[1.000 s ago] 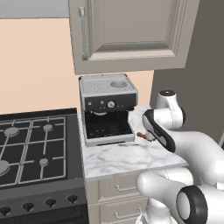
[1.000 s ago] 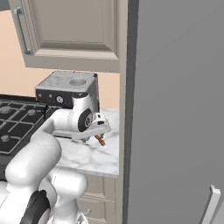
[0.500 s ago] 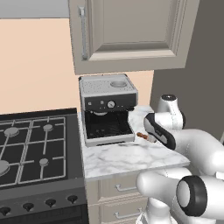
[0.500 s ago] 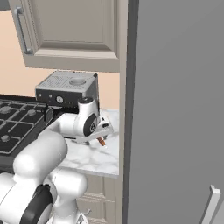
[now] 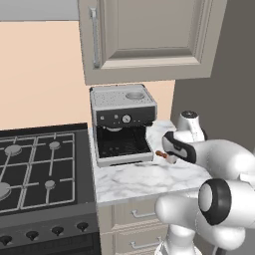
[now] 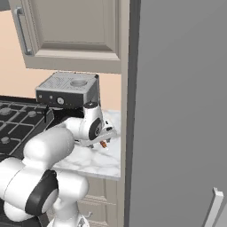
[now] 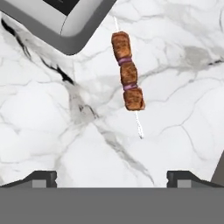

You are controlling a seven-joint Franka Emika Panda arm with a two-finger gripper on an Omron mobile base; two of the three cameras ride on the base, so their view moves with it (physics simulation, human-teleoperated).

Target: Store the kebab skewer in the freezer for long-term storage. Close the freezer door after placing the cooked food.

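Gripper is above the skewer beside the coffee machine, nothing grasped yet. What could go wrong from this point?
1. The kebab skewer is thin and lies flat on the marble counter; the fingertips may slip on it, or hit the counter.
2. It lies close to the coffee machine base; a finger coming down on that side could bump it.
3. The gripper is open and off-centre from the meat, so a straight descent may miss.
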